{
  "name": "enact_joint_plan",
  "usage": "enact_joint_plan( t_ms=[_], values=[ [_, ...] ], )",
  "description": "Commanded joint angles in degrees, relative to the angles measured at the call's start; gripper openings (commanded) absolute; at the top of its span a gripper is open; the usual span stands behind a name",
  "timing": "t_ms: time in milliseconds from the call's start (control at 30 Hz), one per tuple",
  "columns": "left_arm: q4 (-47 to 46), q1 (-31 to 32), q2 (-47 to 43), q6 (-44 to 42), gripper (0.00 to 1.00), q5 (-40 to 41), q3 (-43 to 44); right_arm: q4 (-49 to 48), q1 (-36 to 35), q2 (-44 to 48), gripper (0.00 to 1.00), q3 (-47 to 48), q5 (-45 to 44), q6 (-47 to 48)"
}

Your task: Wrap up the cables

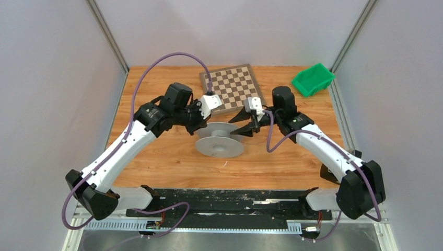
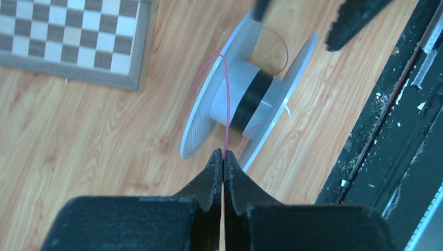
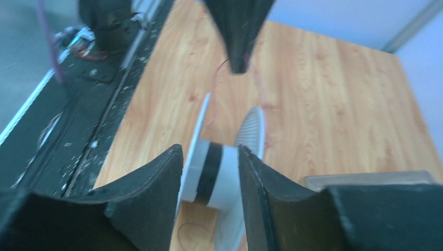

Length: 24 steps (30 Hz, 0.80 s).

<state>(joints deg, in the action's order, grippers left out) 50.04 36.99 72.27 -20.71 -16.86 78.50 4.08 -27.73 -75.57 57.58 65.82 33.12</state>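
Red thin cable (image 2: pixel 228 104) ran from the spool (image 1: pixel 219 138), lying mid-tabletop (image 1: pixel 172 162), into the left hand (image 2: pixel 223 157), pinched tight. The right hand (image 3: pixel 209 151) hung part open above the spool's right side. Bare wood reached the near edge; the chessboard (image 1: pixel 232 86) sat just behind.

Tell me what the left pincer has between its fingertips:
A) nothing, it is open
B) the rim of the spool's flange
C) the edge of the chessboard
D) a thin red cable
D: in the left wrist view the left pincer is closed on the thin red cable, which runs from its tips up over the hub of the spool.
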Motion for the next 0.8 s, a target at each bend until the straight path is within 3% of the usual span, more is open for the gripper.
enact_joint_plan(
  t_ms=[0, 200, 400, 500, 533, 600, 633, 667, 700, 767],
  values=[
    [-10.30, 0.10, -4.57, -5.68, 0.00, -5.80, -4.66, -17.28, -0.24, 2.94, 0.49, -3.03, -11.18, -12.64],
    [-14.73, 0.10, -4.45, -7.39, 0.00, -5.54, -7.49, -17.40, -1.29, -1.72, 0.50, -0.34, -9.88, -15.29],
    [-14.81, 0.10, -1.90, -8.52, 0.00, -7.21, -6.72, -15.86, -5.06, -4.44, 0.52, 1.77, -9.45, -10.24],
    [-14.61, 0.10, -0.93, -8.97, 0.00, -8.07, -6.19, -15.56, -6.17, -5.96, 0.48, 3.16, -11.93, -9.51],
    [-14.66, 0.10, -0.79, -9.10, 0.00, -8.22, -6.04, -15.38, -6.27, -6.28, 0.40, 3.62, -12.58, -9.49],
    [-15.16, 0.10, -0.35, -8.89, 0.02, -7.91, -5.85, -14.66, -6.31, -6.40, 0.13, 4.26, -15.74, -9.63],
    [-15.88, 0.10, -0.19, -8.46, 0.10, -7.39, -5.79, -13.89, -6.22, -6.03, 0.03, 4.10, -18.34, -9.61],
    [-16.13, 0.10, -0.06, -7.26, 0.15, -6.38, -5.35, -13.09, -6.01, -5.23, 0.00, 3.60, -21.40, -9.32],
    [-15.61, 0.10, 0.32, -6.90, 0.28, -6.14, -4.88, -12.52, -5.84, -4.30, 0.00, 2.42, -24.47, -9.04],
    [-13.44, 0.11, 1.01, -7.05, 0.41, -5.85, -2.97, -11.84, -4.30, -1.98, 0.00, 0.02, -25.62, -9.43]
  ],
)
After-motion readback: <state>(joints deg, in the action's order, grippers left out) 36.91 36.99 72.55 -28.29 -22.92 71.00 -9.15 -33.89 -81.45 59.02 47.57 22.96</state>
